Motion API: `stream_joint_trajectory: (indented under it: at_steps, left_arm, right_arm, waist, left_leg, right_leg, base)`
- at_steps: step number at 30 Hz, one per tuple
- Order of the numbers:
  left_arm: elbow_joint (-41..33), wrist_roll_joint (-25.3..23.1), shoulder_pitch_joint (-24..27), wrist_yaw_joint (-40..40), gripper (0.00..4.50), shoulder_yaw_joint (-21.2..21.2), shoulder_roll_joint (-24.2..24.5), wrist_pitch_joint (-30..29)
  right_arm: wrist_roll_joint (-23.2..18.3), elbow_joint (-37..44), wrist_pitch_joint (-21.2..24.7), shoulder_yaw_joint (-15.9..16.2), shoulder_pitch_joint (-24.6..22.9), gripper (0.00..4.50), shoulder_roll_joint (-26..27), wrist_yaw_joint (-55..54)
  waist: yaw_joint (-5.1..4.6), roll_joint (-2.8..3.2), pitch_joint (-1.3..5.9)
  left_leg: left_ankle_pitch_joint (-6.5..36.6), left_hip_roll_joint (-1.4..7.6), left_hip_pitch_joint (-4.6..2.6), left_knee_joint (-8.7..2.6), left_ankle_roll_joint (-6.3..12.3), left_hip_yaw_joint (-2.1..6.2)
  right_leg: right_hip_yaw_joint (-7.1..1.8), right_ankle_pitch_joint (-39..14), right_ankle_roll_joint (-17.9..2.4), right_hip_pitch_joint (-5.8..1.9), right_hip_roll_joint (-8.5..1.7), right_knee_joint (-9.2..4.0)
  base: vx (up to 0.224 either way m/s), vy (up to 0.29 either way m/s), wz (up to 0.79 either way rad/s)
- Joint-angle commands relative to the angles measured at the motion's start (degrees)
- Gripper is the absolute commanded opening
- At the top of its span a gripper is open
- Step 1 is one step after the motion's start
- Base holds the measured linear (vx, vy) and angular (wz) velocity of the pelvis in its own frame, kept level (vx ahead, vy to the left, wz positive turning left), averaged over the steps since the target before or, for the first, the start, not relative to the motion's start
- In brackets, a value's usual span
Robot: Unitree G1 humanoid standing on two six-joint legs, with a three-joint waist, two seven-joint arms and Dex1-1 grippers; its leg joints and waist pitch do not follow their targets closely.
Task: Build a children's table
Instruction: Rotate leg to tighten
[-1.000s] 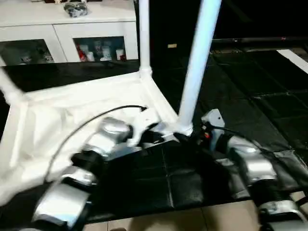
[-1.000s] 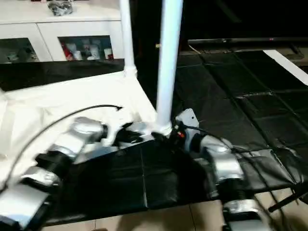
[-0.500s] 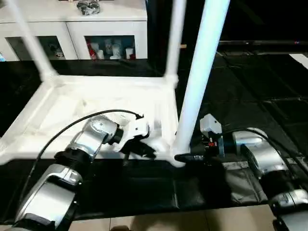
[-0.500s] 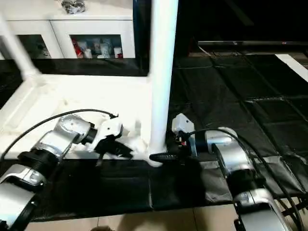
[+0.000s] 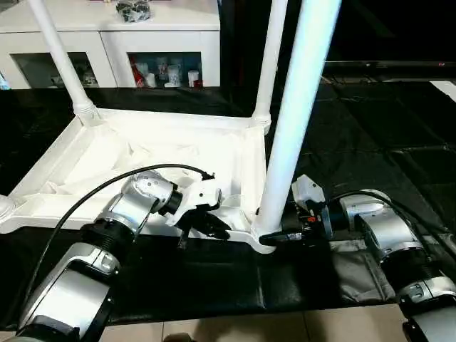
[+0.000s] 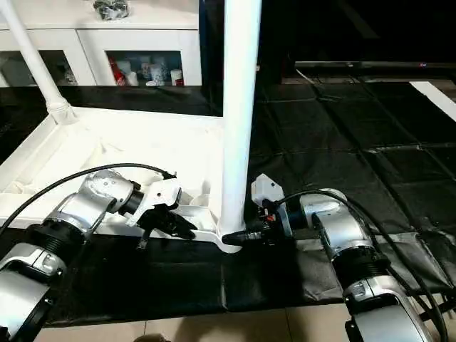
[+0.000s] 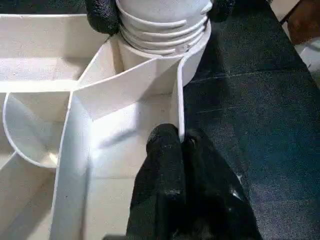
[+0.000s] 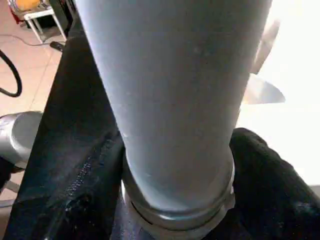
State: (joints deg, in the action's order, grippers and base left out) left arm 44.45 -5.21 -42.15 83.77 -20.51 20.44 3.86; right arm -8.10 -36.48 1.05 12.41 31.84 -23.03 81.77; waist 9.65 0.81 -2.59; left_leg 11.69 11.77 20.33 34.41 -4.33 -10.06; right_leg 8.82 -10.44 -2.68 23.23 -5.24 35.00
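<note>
Right gripper [image 6: 239, 237] has closed around table leg [image 6: 239, 121]; no legible writing

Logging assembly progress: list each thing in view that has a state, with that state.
Table top: upside down on the black mats, ribbed side up.
Near leg: upright in its corner socket.
Far legs: upright in their corners.
Left gripper: shut on the table top's rim.
Right gripper: fingers either side of the near leg's base.
Cabinet: glass doors closed.
</note>
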Motion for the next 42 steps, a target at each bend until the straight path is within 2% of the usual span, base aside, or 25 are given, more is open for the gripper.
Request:
stream_joint_trajectory:
  at_steps: [1, 5, 9, 12, 13, 14, 16, 17, 19, 21, 23, 26, 27, 29, 33, 35, 36, 40, 42]
  left_arm:
    - [0.04, -0.27, -0.53, 1.7, 0.0, -1.23, 0.17, 1.18]
    - [1.65, 0.04, -1.37, -0.98, 0.0, 0.04, -0.83, -0.34]
    - [2.88, 0.48, -2.43, -4.24, 0.0, 1.45, -2.03, -2.15]
    - [3.44, 1.58, -3.29, -7.27, 0.0, 3.1, -3.65, -4.86]
    - [3.84, 2.09, -4.03, -10.89, 0.0, 4.39, -5.29, -6.8]
    - [4.13, 2.23, -4.55, -13.82, 0.0, 5.18, -6.52, -8.01]
    - [4.77, 2.51, -5.55, -19.35, 0.0, 6.57, -9.03, -10.64]
    - [5.0, 2.81, -6.25, -23.94, 0.0, 7.6, -11.44, -13.19]
    - [4.93, 3.24, -6.88, -28.51, 0.0, 8.74, -13.98, -15.98]
    - [4.43, 3.46, -7.14, -31.68, 0.0, 9.45, -16.02, -17.72]
    - [1.67, 2.47, -6.22, -34.74, 0.0, 8.91, -18.67, -19.29]
    - [0.75, 1.82, -5.76, -34.91, 0.0, 8.4, -19.01, -19.2]
    - [0.46, 1.69, -5.53, -34.48, 0.0, 8.25, -18.79, -19.02]
    - [0.54, 1.09, -5.33, -33.86, 0.0, 7.85, -17.53, -18.12]
    - [0.13, 0.92, -4.73, -31.65, 0.0, 7.83, -15.28, -16.88]
    - [0.15, 0.32, -4.1, -28.06, 0.0, 6.6, -12.61, -14.02]
    - [0.23, 0.33, -3.95, -26.48, 0.0, 6.28, -11.78, -13.15]
    - [-0.39, 0.6, -3.03, -16.87, 0.0, 4.49, -7.71, -9.81]
    - [-0.65, 0.54, -2.72, -11.53, 0.0, 3.22, -5.56, -8.38]
  right_arm:
    - [0.81, -0.04, -0.13, 0.97, 1.32, 2.85, -0.28, 0.75]
    - [0.67, -0.51, 0.86, 0.57, 0.92, 2.74, 0.4, -0.24]
    - [-0.92, 0.67, 2.17, -0.82, -0.05, 2.71, 2.07, -2.81]
    - [-1.81, 2.18, 3.69, -2.21, -1.18, 2.7, 4.29, -7.53]
    - [-1.5, 2.68, 4.82, -3.04, -1.65, 2.7, 6.27, -12.42]
    - [-1.29, 2.84, 5.65, -3.77, -1.82, 2.7, 7.84, -16.22]
    - [-1.21, 2.89, 7.57, -5.39, -1.8, 2.7, 11.05, -23.46]
    - [-1.87, 2.79, 9.77, -7.08, -1.46, 2.7, 14.18, -29.18]
    - [-1.96, 2.73, 11.13, -8.38, -1.12, 2.7, 17.27, -34.63]
    - [-0.78, 2.5, 11.28, -8.59, -0.75, 2.69, 19.44, -39.38]
    - [1.6, 2.69, 9.51, -6.89, -0.32, 2.69, 22.03, -42.78]
    - [3.37, 3.04, 7.76, -5.48, -0.47, 2.69, 22.04, -42.95]
    - [3.52, 3.03, 7.06, -5.48, -0.65, 3.25, 21.95, -42.84]
    - [3.05, 3.58, 7.16, -6.11, -1.23, 3.41, 21.61, -42.63]
    - [3.1, 4.76, 6.81, -6.4, -2.17, 3.76, 19.39, -40.73]
    - [3.01, 5.47, 5.11, -6.48, -3.02, 3.88, 16.24, -37.0]
    - [2.86, 5.5, 4.48, -6.65, -3.18, 4.08, 15.16, -35.66]
    - [1.76, 5.19, 2.34, -7.73, -3.26, 4.27, 10.15, -28.03]
    - [1.21, 5.7, 1.98, -7.27, -3.27, 4.44, 7.05, -22.79]
  waist:
    - [-0.41, -0.8, 4.05]
    - [-0.41, -0.85, 4.03]
    - [-0.42, -0.79, 3.83]
    - [-0.69, -0.76, 3.78]
    - [-0.78, -0.65, 3.78]
    - [-1.09, -0.6, 3.62]
    - [-1.5, -0.56, 3.83]
    - [-1.87, -0.7, 3.88]
    - [-2.34, -0.43, 3.99]
    - [-2.9, -0.62, 4.02]
    - [-3.33, -0.77, 4.02]
    - [-3.39, -0.78, 4.03]
    - [-3.4, -0.86, 4.04]
    - [-3.49, -0.8, 3.97]
    - [-3.55, -0.83, 3.87]
    - [-3.55, -0.72, 3.98]
    - [-3.68, -0.78, 3.99]
    - [-3.25, -0.33, 4.08]
    - [-3.03, -0.27, 3.96]
  left_leg:
    - [4.43, 2.34, 0.05, -3.54, 5.13, 0.46]
    - [4.49, 2.3, 0.01, -3.54, 5.06, 0.43]
    - [6.09, 2.29, -0.13, -3.72, 4.13, 0.49]
    - [7.02, 2.2, -0.18, -3.86, 3.47, 0.54]
    - [7.2, 2.17, -0.2, -3.87, 3.38, 0.49]
    - [7.28, 2.18, -0.29, -3.93, 2.8, 0.52]
    - [7.06, 2.06, -0.33, -4.04, 1.86, 0.72]
    - [6.58, 2.07, -0.26, -4.06, 1.73, 0.77]
    - [5.65, 2.04, -0.06, -3.94, 1.84, 0.79]
    - [4.64, 1.8, 0.16, -3.84, 2.08, 0.69]
    - [3.45, 1.46, 0.29, -3.72, 2.98, 0.56]
    - [2.99, 1.44, 0.3, -3.61, 4.7, 0.45]
    - [2.88, 1.47, 0.39, -3.61, 4.93, 0.47]
    - [2.83, 1.56, 0.38, -3.64, 5.5, 0.51]
    - [3.78, 1.64, 0.26, -3.77, 5.4, 0.57]
    - [3.64, 1.62, 0.37, -3.74, 5.66, 0.64]
    - [3.44, 1.68, 0.41, -3.69, 5.89, 0.58]
    - [3.58, 1.85, 0.36, -3.58, 6.64, 0.65]
    - [4.13, 2.0, 0.34, -3.53, 6.95, 0.48]
  right_leg:
    - [-4.34, -11.71, -8.03, -3.68, -4.64, -4.07]
    - [-4.3, -12.1, -7.85, -3.65, -4.57, -4.12]
    - [-4.28, -15.65, -6.95, -3.65, -4.69, -4.64]
    - [-4.2, -17.22, -6.4, -3.71, -4.7, -4.91]
    - [-4.22, -17.53, -6.28, -3.69, -4.69, -5.02]
    - [-4.19, -17.72, -6.19, -3.46, -4.52, -5.07]
    - [-4.16, -17.92, -6.09, -3.66, -4.69, -5.06]
    - [-4.17, -17.2, -6.19, -3.78, -4.7, -4.99]
    - [-4.22, -14.66, -7.02, -3.92, -4.68, -4.78]
    - [-4.22, -12.6, -7.73, -4.02, -4.58, -4.6]
    - [-4.12, -11.82, -7.86, -4.09, -4.51, -4.75]
    - [-4.18, -11.01, -7.76, -4.15, -4.44, -4.77]
    - [-4.17, -10.75, -7.81, -4.19, -4.43, -4.68]
    - [-4.13, -10.72, -7.81, -4.14, -4.37, -4.67]
    - [-4.16, -12.39, -7.25, -4.15, -4.49, -4.92]
    - [-4.18, -11.34, -7.19, -4.25, -4.48, -4.69]
    - [-4.22, -10.3, -7.46, -4.2, -4.4, -4.59]
    - [-4.14, -8.25, -8.52, -4.25, -4.45, -4.28]
    - [-4.17, -7.9, -9.21, -4.08, -4.33, -4.23]
  base:
    - [0.0, 0.0, 0.0]
    - [0.0, 0.0, 0.0]
    - [0.0, 0.0, 0.0]
    - [0.0, 0.0, 0.0]
    - [0.0, 0.0, 0.0]
    - [0.0, 0.0, 0.0]
    - [0.0, 0.0, 0.0]
    - [0.0, 0.0, 0.0]
    - [0.0, 0.0, 0.0]
    - [0.0, 0.0, 0.0]
    - [0.0, 0.0, 0.0]
    - [0.0, 0.0, 0.0]
    - [0.0, 0.0, 0.0]
    - [0.0, 0.0, 0.0]
    - [0.0, 0.0, 0.0]
    - [0.0, 0.0, 0.0]
    - [0.0, 0.0, 0.0]
    - [0.0, 0.0, 0.0]
    - [0.0, 0.0, 0.0]
